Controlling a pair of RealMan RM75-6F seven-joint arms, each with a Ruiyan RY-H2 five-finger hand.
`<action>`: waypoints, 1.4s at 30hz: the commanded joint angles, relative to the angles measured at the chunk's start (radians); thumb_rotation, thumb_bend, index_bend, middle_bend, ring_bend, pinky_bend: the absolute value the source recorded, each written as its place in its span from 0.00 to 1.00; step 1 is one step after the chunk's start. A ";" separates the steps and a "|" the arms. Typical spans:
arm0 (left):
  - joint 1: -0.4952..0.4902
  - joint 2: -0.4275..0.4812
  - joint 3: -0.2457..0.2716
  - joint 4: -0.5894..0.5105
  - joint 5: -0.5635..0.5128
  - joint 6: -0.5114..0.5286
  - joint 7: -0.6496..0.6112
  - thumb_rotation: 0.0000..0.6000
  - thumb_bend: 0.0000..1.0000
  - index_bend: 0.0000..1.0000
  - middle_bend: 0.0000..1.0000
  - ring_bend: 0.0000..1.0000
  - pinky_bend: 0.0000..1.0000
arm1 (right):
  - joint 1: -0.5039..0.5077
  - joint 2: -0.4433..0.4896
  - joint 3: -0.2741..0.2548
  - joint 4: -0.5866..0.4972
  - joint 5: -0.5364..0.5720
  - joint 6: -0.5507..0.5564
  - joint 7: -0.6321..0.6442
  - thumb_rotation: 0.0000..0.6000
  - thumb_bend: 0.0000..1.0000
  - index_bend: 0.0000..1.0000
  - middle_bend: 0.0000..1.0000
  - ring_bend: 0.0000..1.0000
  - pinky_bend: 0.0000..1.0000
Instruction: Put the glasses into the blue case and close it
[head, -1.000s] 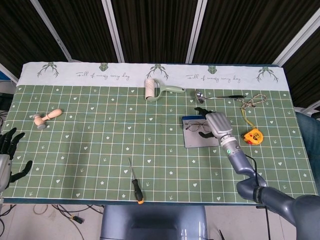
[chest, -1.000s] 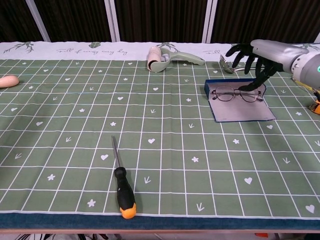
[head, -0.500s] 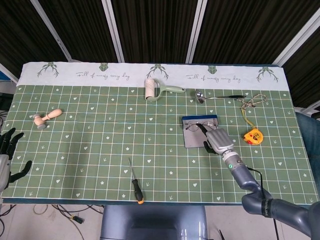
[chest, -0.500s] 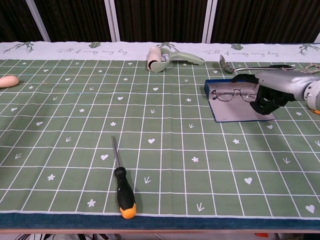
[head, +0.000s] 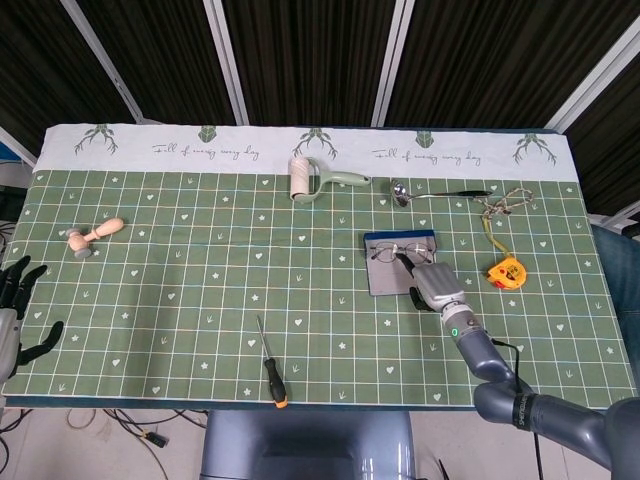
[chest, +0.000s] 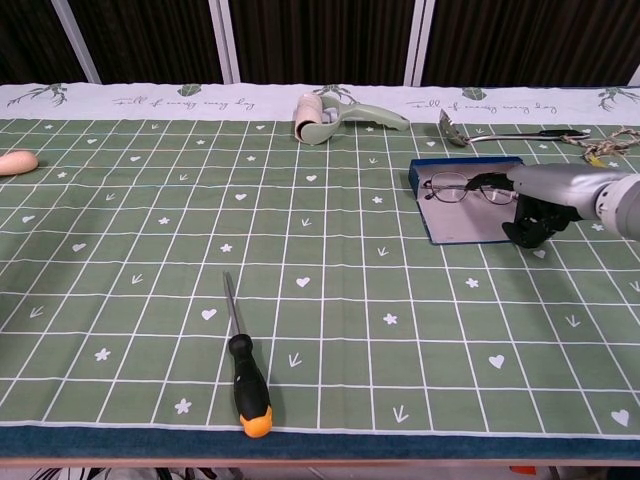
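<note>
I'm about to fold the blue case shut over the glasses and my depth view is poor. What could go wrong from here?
1. The glasses lie on the open blue case toward its far end, and the right hand reaches over them, so its fingers could snag or drag the frame.
2. Folding the flap may pinch a temple arm if the glasses are off-centre.
3. The tape measure lies just right of the case and the arm could bump it.

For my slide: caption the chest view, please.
Right hand at the right edge of the open blue case, glasses lying inside.
</note>
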 joint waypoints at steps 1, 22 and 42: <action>-0.001 0.001 0.000 -0.001 0.000 -0.001 0.002 1.00 0.31 0.09 0.00 0.00 0.00 | 0.004 -0.007 0.001 0.012 0.014 -0.008 -0.007 1.00 0.69 0.07 0.93 1.00 1.00; 0.000 0.001 -0.003 -0.004 -0.006 -0.001 0.003 1.00 0.31 0.09 0.00 0.00 0.00 | 0.049 -0.047 0.036 0.094 0.083 -0.048 -0.027 1.00 0.71 0.07 0.92 1.00 1.00; 0.003 0.001 -0.006 -0.008 -0.015 0.000 0.002 1.00 0.31 0.09 0.00 0.00 0.00 | 0.072 -0.057 0.077 0.100 0.184 -0.022 -0.073 1.00 0.67 0.05 0.91 1.00 1.00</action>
